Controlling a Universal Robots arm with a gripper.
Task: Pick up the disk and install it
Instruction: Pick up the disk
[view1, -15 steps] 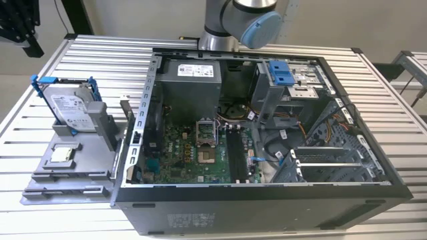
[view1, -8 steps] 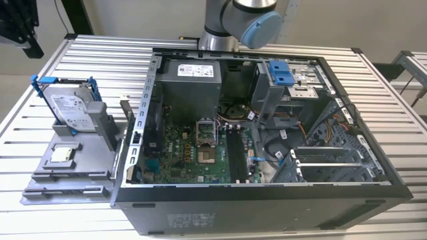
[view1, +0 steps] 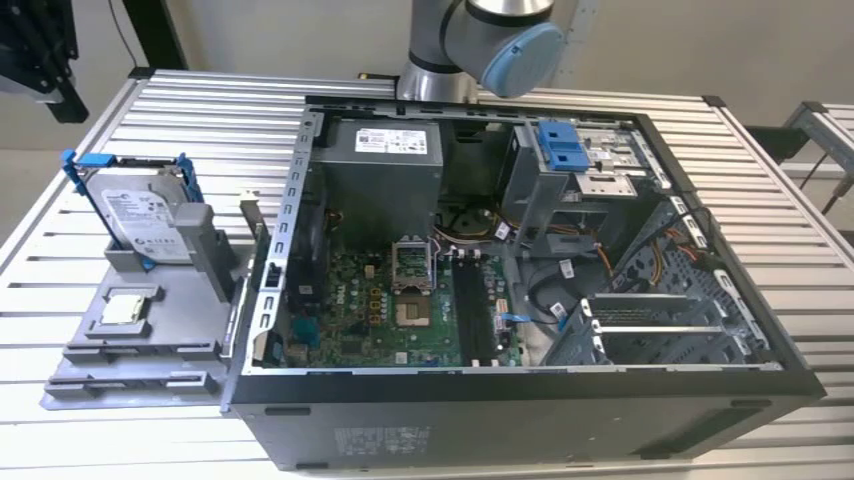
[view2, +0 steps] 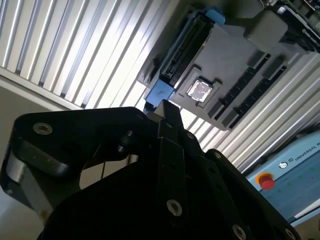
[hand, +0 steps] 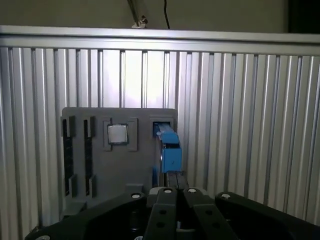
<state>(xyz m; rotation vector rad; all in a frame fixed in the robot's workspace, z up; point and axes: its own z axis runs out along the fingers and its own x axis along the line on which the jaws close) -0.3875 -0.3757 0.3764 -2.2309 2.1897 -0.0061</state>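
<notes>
"On the table (view1: 174, 110), at the exterior view's left, is that the disk (view1: 134, 208)?"

"Yes. It stands on edge in a grey holder (view1: 120, 350), with a blue frame around it, just beside the open case (view1: 534, 420). A chip (view1: 127, 308) lies flat in the same holder, near the disk."

"And the arm (view1: 461, 45)?"

"Its column rises behind the case's far wall. A blue-capped joint sits at the column's top, toward the exterior view's right."

"Where is the gripper (hand: 179, 192)?"

"In both wrist views it is aimed at the holder and hangs well apart from it, with the slatted table behind. In the first wrist view it lines up with the disk's blue edge (hand: 169, 150), and the chip (hand: 118, 134) lies beside that edge."

"Does it grasp anything?"

"The disk is in the holder, apart from the gripper. The gripper is clenched shut on nothing."
</notes>
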